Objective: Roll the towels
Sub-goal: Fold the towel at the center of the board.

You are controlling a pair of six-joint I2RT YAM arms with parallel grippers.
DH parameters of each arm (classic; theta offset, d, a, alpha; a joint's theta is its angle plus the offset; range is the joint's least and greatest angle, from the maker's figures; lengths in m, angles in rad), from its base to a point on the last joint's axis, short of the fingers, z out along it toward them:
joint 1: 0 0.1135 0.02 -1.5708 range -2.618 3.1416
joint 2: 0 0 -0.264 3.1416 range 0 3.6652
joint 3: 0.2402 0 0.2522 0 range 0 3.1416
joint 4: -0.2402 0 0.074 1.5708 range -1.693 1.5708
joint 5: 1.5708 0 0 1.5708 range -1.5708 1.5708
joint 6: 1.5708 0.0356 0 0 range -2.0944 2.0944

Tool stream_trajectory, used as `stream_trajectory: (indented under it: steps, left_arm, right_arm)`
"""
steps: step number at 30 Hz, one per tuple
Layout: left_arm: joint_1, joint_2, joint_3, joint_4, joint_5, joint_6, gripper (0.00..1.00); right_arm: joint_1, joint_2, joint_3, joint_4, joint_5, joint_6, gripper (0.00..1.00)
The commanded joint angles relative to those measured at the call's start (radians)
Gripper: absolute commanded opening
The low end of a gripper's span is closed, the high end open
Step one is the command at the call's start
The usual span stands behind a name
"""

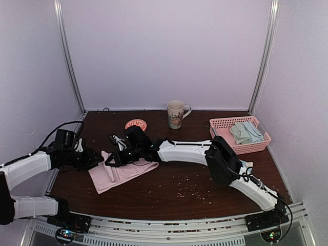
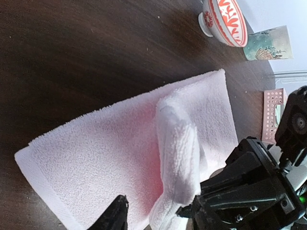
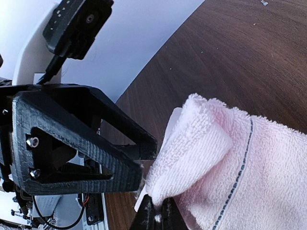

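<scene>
With right claw (image 3: 156, 216), pinched tight a raised fold of the towel (image 3: 225, 158). With left claw (image 1: 97, 160), spread open, straddled that fold on the table (image 1: 205, 189).

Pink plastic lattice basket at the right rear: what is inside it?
Inside the pink plastic lattice basket lie a folded sage green cloth towel and a pale blue cloth towel beside it. Part of the basket floor shows bare; whatever lies under the towels is covered.

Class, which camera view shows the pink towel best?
The left wrist view: nearly the whole pink towel, with its raised fold. Top external shows it small, partly under the arms; right wrist shows only a bunched part.
</scene>
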Motion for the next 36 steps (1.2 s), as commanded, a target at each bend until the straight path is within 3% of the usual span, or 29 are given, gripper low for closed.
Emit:
stream_trajectory:
  steps: [1,7,10,14,24,28,34,36]
  left_arm:
    - [-0.006,0.033,-0.028,0.112,0.059,-0.031,0.46]
    - [-0.006,0.035,-0.039,0.154,0.067,-0.034,0.48]
    - [-0.006,0.054,-0.049,0.159,0.067,-0.023,0.49]
    - [-0.005,0.089,-0.077,0.180,0.085,-0.028,0.50]
    - [-0.006,0.085,-0.078,0.082,-0.034,-0.005,0.46]
    - [-0.005,0.113,-0.071,0.078,-0.064,0.026,0.34]
    - [-0.021,0.155,-0.015,0.115,-0.014,0.031,0.00]
    - [-0.037,0.172,0.011,0.117,-0.022,0.035,0.00]
  right_arm:
    - [0.002,0.021,0.023,0.081,-0.049,0.001,0.05]
    - [-0.004,-0.005,-0.015,0.095,-0.151,-0.011,0.24]
    - [-0.026,-0.050,-0.074,0.103,-0.182,-0.011,0.28]
    - [-0.065,-0.104,-0.107,0.094,-0.189,-0.031,0.30]
    - [-0.224,-0.148,-0.111,-0.013,-0.130,-0.178,0.28]
    - [-0.271,-0.157,-0.111,-0.098,-0.033,-0.295,0.27]
    - [-0.328,-0.228,-0.244,-0.117,-0.007,-0.343,0.25]
    - [-0.351,-0.269,-0.310,-0.099,0.001,-0.346,0.25]
